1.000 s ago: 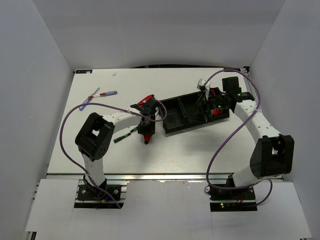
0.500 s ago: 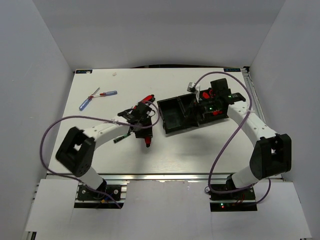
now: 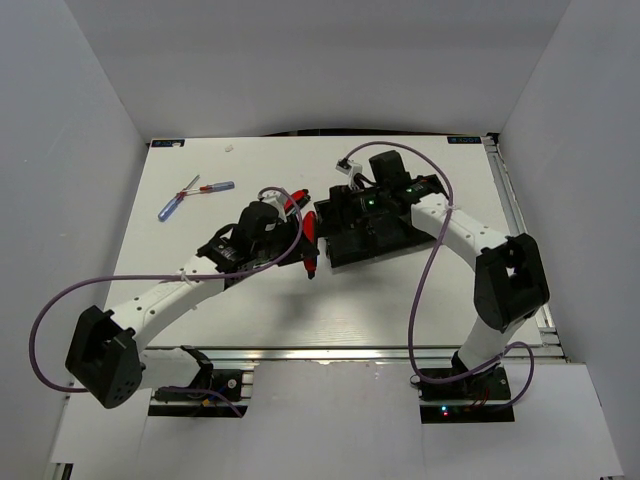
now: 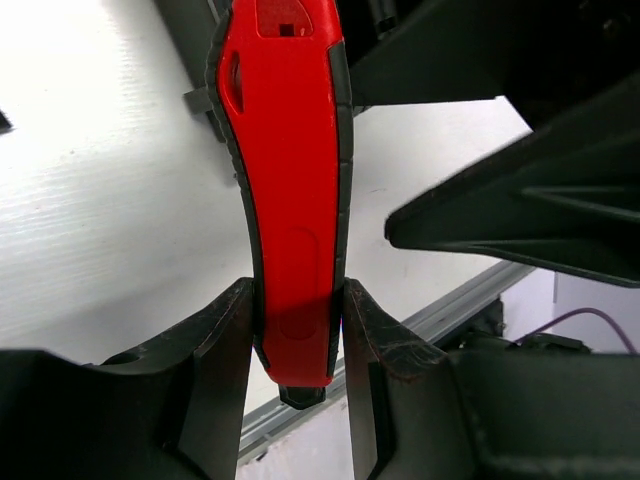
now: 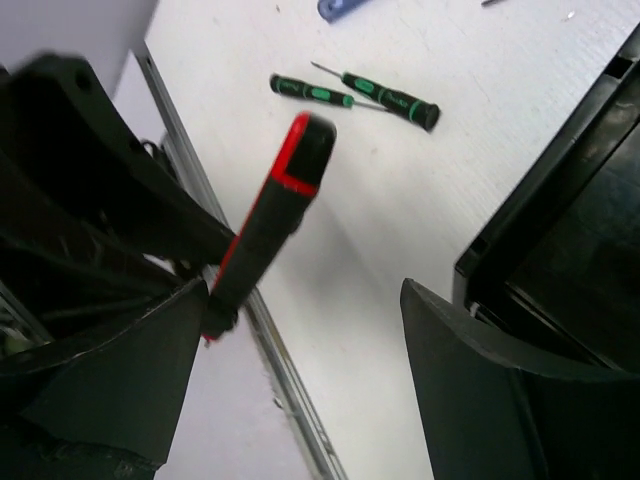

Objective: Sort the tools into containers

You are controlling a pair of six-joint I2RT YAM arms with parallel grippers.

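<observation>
— Why is the left gripper (image 4: 297,325) pinching that red folding pocket knife (image 4: 290,170) right at its end?

— So most of the handle sticks out in front, I'd say. Both fingers (image 4: 222,345) are clenched on the butt, and the long part is left free, beside the black three-compartment plastic tray (image 3: 350,252).

— Where is the knife now?

— In the middle of the top view, just beside the tray's left end and not yet over it. It looks to be clear of the white table (image 3: 200,300).

— And the right gripper (image 5: 305,330)?

— Spread wide and holding nothing. It sits over the tray's left part and faces the knife. What it's about to do there, I can't say.

— It looks crowded there.

— It is. The two arms nearly meet at that corner, so the next move will need care.

— What else needs sorting?

— Two slim black screwdrivers with green marks (image 5: 385,96) lie at the top of the right wrist view. A thin blue-handled screwdriver (image 3: 221,186) lies in the upper left of the top view, well apart from the tray.
</observation>
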